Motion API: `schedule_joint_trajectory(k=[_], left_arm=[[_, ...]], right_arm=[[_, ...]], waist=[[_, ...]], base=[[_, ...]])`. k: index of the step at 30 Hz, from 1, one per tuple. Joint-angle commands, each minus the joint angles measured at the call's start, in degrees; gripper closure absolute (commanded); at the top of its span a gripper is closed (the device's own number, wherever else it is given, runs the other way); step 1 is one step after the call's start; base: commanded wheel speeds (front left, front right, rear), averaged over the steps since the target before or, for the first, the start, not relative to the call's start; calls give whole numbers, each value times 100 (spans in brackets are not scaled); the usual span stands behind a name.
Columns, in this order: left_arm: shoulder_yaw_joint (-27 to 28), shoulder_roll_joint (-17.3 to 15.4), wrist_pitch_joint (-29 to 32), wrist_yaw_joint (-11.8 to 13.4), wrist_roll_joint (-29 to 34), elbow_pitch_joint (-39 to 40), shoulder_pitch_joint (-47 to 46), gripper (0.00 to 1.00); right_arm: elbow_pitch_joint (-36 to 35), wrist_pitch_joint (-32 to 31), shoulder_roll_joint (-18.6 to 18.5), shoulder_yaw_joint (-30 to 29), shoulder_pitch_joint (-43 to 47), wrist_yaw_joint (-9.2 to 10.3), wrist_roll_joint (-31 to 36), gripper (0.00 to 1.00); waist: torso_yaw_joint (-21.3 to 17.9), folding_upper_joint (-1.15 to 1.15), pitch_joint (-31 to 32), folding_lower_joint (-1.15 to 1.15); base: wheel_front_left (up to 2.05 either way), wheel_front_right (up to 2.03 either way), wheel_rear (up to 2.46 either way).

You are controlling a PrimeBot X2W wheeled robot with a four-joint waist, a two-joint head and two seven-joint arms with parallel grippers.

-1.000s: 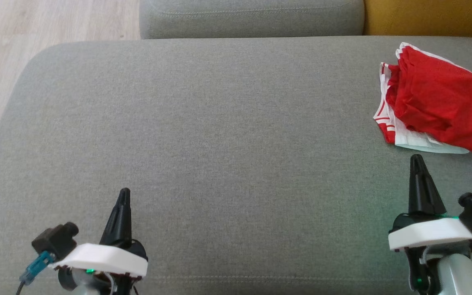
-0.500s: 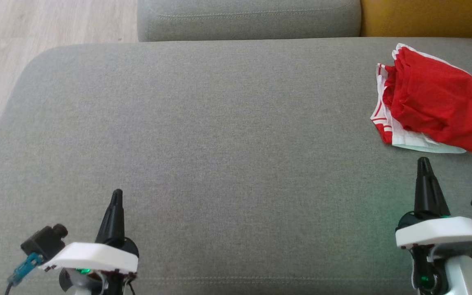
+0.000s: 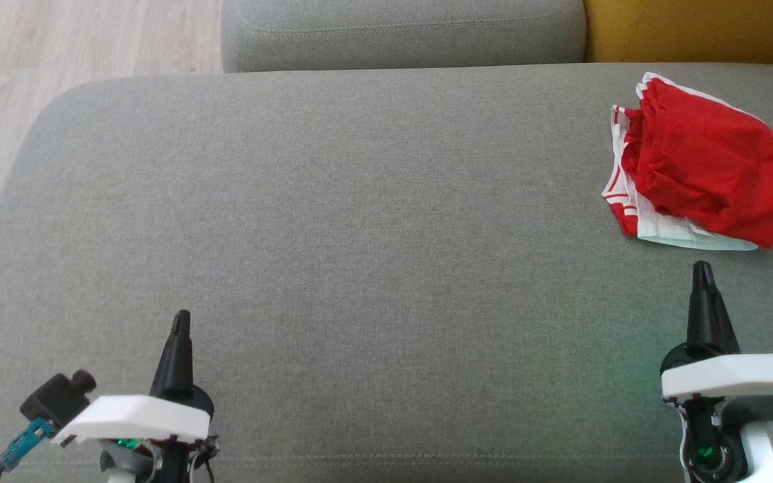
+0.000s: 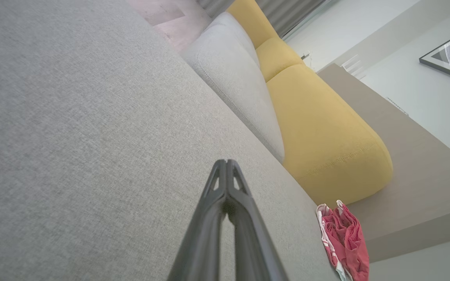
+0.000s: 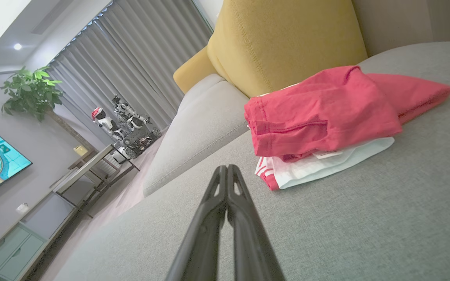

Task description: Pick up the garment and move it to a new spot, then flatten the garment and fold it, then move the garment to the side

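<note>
The garment (image 3: 702, 171) is a crumpled red piece with white striped trim, lying at the far right of the grey sofa seat (image 3: 359, 235). The right wrist view shows the garment (image 5: 326, 113) bunched up just ahead and to the right of the fingers. In the left wrist view the garment (image 4: 346, 242) is small and far off at the lower right. My right gripper (image 3: 702, 268) is shut and empty, a short way below the garment's near edge. My left gripper (image 3: 181, 315) is shut and empty at the lower left, far from the garment.
A grey back cushion (image 3: 400, 30) and a yellow cushion (image 3: 695, 27) line the far edge of the seat. Wooden floor (image 3: 24, 60) lies beyond the seat's left edge. In the right wrist view a low table (image 5: 92, 168) and curtains (image 5: 131, 58) stand far off.
Both grippers have drawn back toward the picture's lower corners, the left one leftward, the right one rightward and down. The whole view has shifted slightly, so the garment sits a little further left.
</note>
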State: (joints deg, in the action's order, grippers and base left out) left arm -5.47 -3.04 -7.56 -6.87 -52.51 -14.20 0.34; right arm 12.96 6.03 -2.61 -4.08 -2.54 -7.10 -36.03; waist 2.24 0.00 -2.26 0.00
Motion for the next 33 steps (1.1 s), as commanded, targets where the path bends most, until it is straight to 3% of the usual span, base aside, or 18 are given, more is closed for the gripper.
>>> schedule_joint_trajectory(k=[1,33], left_arm=[[143,-93,35,-25,-137,164,-325,100],[508,-115,557,-41,-1894,104,-460,100]], right_arm=[[-155,-35,-18,16,-262,-16,-191,100],[-41,-568,-22,-98,-307,-26,-2565,100]], waist=[[-4,0,4,0],[-100,0,93,0]], base=[[0,0,0],[0,0,0]])
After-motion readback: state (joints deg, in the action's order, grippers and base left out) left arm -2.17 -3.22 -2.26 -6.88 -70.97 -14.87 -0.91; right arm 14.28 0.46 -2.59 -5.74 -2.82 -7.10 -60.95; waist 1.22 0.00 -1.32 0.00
